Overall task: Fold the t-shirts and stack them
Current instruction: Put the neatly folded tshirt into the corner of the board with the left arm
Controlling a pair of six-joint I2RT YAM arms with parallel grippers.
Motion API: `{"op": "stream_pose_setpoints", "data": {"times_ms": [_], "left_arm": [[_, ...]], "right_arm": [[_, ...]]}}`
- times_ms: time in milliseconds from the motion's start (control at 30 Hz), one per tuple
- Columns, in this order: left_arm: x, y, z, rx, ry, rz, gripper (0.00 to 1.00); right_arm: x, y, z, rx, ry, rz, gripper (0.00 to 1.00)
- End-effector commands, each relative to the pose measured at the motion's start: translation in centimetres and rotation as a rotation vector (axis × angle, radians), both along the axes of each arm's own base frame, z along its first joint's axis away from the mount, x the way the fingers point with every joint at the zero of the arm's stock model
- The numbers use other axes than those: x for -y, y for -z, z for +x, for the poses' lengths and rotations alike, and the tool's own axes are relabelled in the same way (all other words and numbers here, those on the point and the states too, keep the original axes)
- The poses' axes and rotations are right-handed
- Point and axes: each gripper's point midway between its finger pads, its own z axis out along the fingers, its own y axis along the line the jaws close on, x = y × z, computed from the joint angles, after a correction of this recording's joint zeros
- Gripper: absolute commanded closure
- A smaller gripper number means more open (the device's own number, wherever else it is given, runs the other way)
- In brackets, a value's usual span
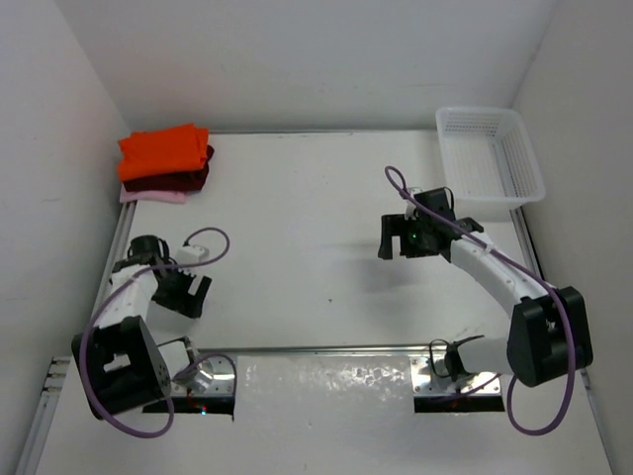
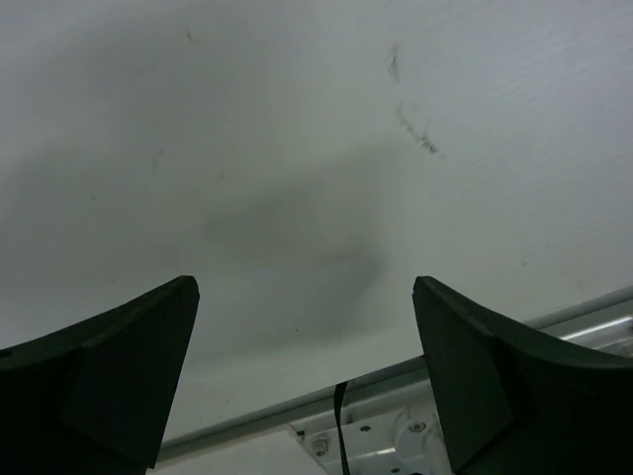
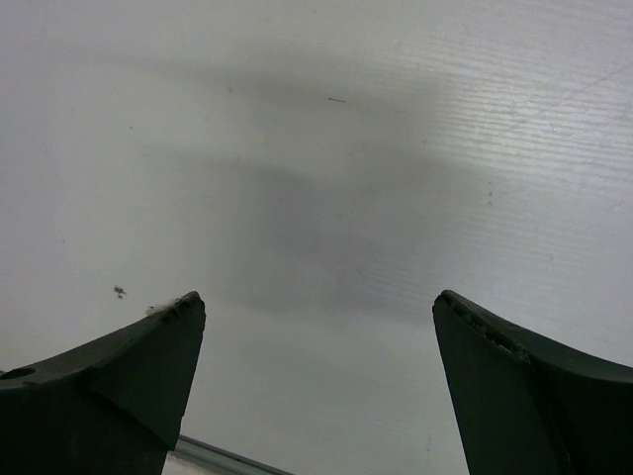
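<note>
1. T-shirts (image 1: 166, 166) in neither tool: left tool (image 2: 305, 297) spread wide, gripping nothing; right tool (image 3: 318, 302) spread too, nothing held, over the bench (image 1: 316, 198).
2. Far-left bench corner: orange shirt (image 1: 163, 150) atop maroon shirt (image 1: 180, 182) atop pink shirt (image 1: 153, 196), folded, stacked.
3. Seemingly done; nothing left to fold, by the look of it.

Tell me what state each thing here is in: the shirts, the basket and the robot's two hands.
orange t-shirt: folded, top of the pile.
maroon t-shirt: folded, middle of the pile.
pink t-shirt: folded, bottom of the pile.
basket: upright, nothing in it.
left hand: open, holding nothing.
right hand: open, holding nothing.
</note>
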Motion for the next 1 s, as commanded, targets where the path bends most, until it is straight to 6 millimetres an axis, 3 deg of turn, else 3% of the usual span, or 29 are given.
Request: {"op": "stream_pose_setpoints", "data": {"times_ms": [0,33,433,967], "left_arm": [[-2.9,1.7,0.5,0.067,0.017,0.175,0.12],[-3.6,1.7,0.7,0.077,-0.003,0.210,0.12],[-3.2,0.9,1.4,0.130,-0.026,0.196,0.12],[-3.3,0.9,1.4,0.137,-0.033,0.201,0.12]], "right_arm": [[-0.8,-1.6,1.3,0.098,-0.007,0.060,0.07],[-0.8,-1.6,1.2,0.098,-0.005,0.060,0.07],[0.4,-0.7,0.1,0.110,0.035,0.030,0.03],[0.9,-1.6,-0.1,0.158,0.041,0.017,0.02]]}}
